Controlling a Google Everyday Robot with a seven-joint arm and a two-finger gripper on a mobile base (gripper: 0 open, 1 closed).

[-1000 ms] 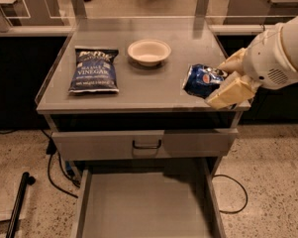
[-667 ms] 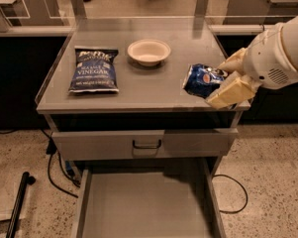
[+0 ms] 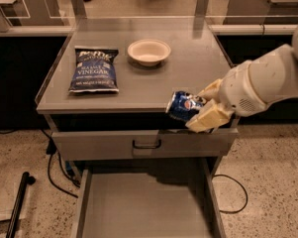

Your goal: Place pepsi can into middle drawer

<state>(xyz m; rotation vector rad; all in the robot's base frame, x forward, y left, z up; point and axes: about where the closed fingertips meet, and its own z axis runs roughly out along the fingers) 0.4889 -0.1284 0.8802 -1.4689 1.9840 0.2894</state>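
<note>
As the can is leaving the desk top: the small dented blue pepsi can (image 3: 183, 105) is now hanging at the front edge of the grey metal desk (image 3: 188, 58), lower and nearer the front than a second ago.
Hand: the beige two-finger hand (image 3: 195, 109) is gripping the can from the right.
Drawer: the wide shallow grey metal middle drawer (image 3: 143, 207) is standing open below, and the can is not yet in it.
Meaning: carrying is under way; lowering and releasing are probably remaining.
</note>
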